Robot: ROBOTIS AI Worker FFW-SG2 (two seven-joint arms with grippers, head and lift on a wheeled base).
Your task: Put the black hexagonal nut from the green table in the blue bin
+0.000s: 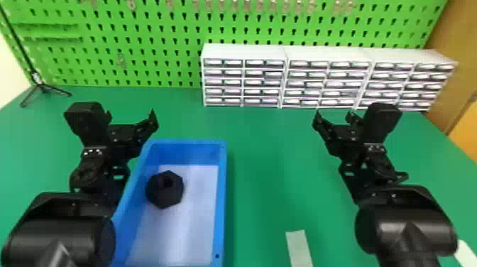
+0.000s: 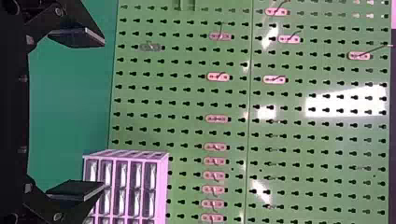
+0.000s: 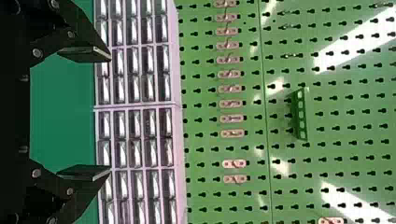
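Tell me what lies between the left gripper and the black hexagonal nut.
In the head view, the far left corner of the blue bin lies between the left gripper and the black hexagonal nut.

Behind the far edge of your green worktop (image 1: 262, 159): green pegboard (image 1: 159, 28), rows of keyhole slots, small hooks (image 1: 248, 5) lined up on it. Three white drawer cabinets (image 1: 245, 53) side by side along that edge, reaching toward the far right corner. Black tripod (image 1: 44, 87) near the far left corner. Pale wall (image 1: 9, 78) on your left, brown panel (image 1: 458, 53) at right. White glare (image 2: 345, 101) off the pegboard.
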